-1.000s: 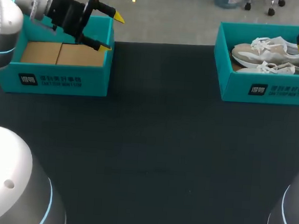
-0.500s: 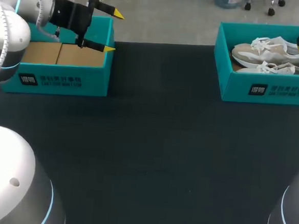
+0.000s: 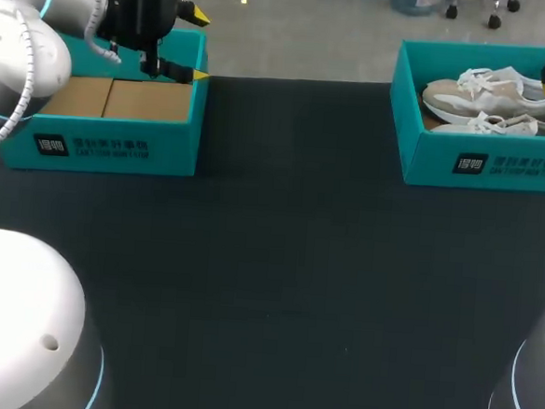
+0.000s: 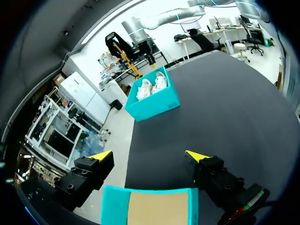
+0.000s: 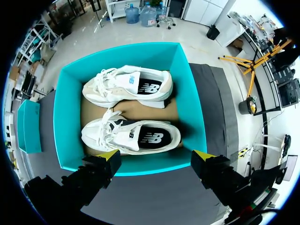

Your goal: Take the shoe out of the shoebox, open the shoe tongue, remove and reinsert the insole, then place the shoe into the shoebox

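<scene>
Black table [image 3: 278, 261] in front of the arms. Far left: teal box [image 3: 108, 146] with a cardboard liner. The left gripper [image 3: 199, 46] hovers over the end nearest the table's middle, fingers spread wide. Far right: shoebox [image 3: 472, 162] with two pale shoes side by side, nearer shoe [image 5: 131, 136] and farther shoe [image 5: 129, 86], laces on the same end. Right gripper [image 5: 156, 154] hangs above the shoebox, fingers wide apart, touching neither shoe.
</scene>
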Motion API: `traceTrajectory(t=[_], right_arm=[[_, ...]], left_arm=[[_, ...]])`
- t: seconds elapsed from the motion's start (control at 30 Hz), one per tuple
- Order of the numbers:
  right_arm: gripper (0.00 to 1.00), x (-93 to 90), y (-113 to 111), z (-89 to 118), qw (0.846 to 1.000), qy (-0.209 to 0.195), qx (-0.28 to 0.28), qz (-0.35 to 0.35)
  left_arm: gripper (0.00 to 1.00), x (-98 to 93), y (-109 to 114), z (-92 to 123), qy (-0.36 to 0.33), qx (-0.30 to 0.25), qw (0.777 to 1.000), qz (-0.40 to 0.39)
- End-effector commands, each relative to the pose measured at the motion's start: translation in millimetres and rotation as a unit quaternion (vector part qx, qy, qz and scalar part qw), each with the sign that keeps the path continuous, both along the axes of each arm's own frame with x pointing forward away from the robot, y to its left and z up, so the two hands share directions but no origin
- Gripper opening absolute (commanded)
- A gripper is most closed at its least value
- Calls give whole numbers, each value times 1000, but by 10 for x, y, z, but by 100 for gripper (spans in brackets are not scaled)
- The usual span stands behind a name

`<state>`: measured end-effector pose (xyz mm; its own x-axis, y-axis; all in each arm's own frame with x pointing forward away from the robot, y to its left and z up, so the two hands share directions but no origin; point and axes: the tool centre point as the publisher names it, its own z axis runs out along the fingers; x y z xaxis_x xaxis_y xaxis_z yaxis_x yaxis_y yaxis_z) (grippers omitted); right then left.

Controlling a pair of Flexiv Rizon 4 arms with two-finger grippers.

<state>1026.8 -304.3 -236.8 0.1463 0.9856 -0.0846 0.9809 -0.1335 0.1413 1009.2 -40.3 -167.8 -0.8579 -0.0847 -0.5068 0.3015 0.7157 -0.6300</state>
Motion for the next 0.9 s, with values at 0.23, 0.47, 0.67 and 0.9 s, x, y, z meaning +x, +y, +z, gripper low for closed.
traceTrajectory(t=[0.23,0.47,0.67,0.9], right_arm=[[100,-9,0,0,1000,-1,0,0],[100,-9,0,0,1000,-1,0,0],[100,-84,23,4,1000,-3,-10,1],[100,-392,32,2,1000,-1,-19,6]], left_arm=[[100,-56,-25,-13,181,26,902,390],[100,-27,1,-4,244,21,859,449],[100,88,66,-30,365,-30,745,558],[100,231,202,-189,434,-72,640,629]])
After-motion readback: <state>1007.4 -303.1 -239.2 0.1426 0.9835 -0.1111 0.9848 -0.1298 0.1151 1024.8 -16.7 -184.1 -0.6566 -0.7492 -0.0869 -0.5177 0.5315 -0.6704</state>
